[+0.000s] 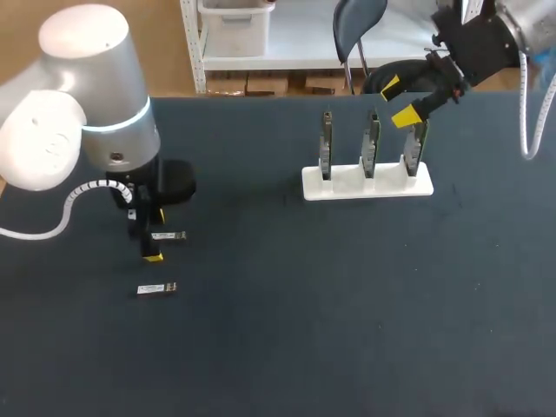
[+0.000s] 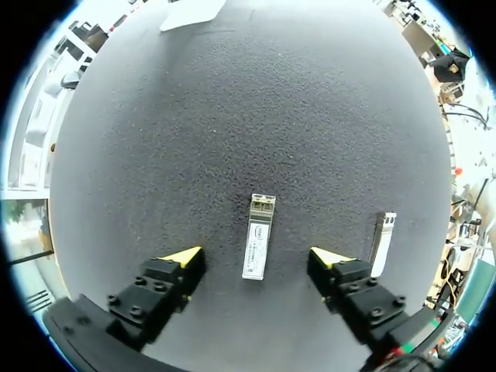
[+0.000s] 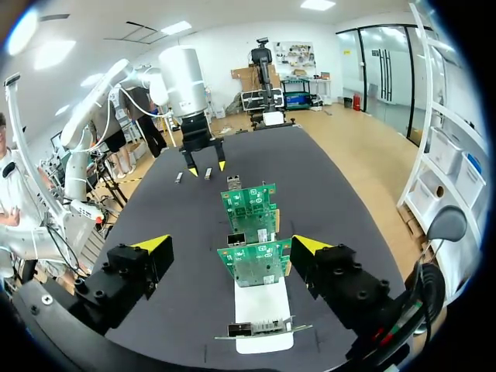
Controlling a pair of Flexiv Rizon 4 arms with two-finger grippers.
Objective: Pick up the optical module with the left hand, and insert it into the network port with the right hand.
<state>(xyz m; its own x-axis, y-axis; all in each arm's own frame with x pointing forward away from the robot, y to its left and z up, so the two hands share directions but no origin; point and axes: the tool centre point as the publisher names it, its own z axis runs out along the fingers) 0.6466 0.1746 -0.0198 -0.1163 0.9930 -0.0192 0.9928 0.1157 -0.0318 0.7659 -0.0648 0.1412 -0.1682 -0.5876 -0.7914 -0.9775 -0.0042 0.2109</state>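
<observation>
Optical module (image 2: 259, 232): small, rigid, light, probably slick metal; left hand (image 2: 256, 260) released, straddling it; pinch long sides mid-body.

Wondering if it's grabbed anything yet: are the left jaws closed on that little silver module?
Open. The module lies flat on the table between the left jaws, with a clear gap at each side.

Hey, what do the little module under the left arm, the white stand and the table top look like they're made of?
Optical module: likely metal, silvery casing with dull sheen, pale label.
White stand: probably plastic, smooth, matte, uniformly white.
Table top: dark, grainy, non-reflective covering, perhaps rubber or foam mat; can't tell which.
</observation>
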